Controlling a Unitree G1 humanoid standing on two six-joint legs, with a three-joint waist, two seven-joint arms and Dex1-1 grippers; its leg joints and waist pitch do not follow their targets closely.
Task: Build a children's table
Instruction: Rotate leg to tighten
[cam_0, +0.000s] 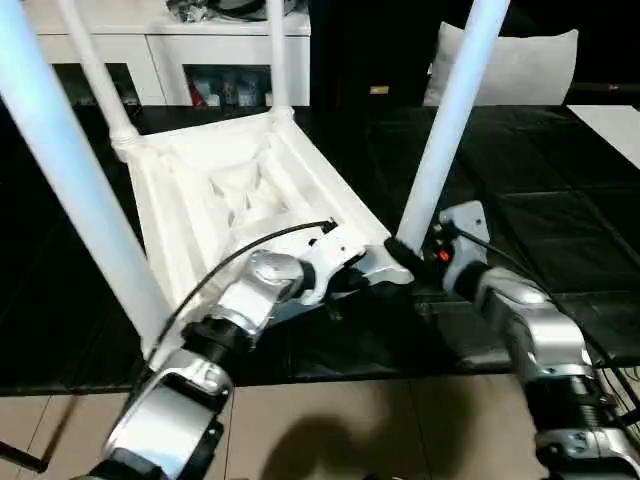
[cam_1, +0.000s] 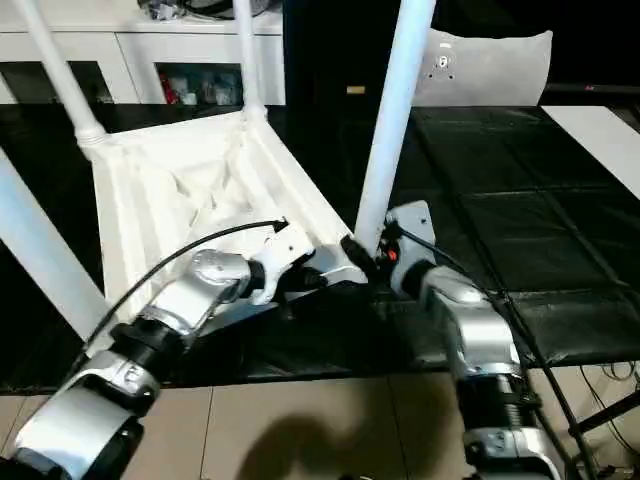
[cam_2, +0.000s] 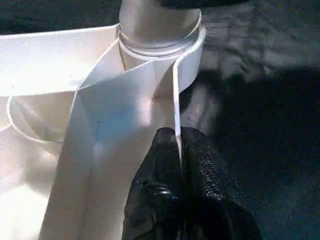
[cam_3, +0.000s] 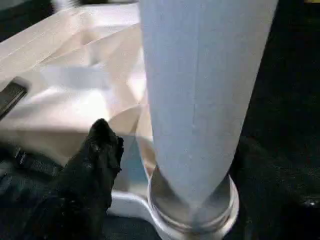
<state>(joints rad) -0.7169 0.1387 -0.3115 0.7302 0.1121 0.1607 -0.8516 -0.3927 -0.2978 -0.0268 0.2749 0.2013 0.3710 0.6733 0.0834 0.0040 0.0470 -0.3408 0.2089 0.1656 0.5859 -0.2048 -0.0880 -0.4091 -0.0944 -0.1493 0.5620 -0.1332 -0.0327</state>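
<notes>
The children's table lies upside down on the black mat, its white tabletop (cam_0: 230, 190) showing the ribbed underside. Legs stand in the corner sockets: one at the near left (cam_0: 70, 170), one at the far left (cam_0: 95, 70), one at the far right (cam_0: 278, 60), and one at the near right (cam_0: 450, 120). My left gripper (cam_0: 350, 278) is shut on the tabletop's thin rim (cam_2: 176, 100), just beside the near-right socket (cam_2: 160, 35). My right gripper (cam_0: 400, 252) sits at the foot of the near-right leg (cam_3: 200, 90), open. One finger (cam_3: 102, 150) stands a little off the tube.
A white cabinet (cam_0: 170, 50) with glass doors runs along the back left. A white cushion (cam_0: 520, 65) leans at the back right. Black mats (cam_0: 540, 200) cover the worktable around the children's table, with beige floor (cam_0: 350, 420) nearer to me and a white sheet (cam_0: 615, 125) at the right edge.
</notes>
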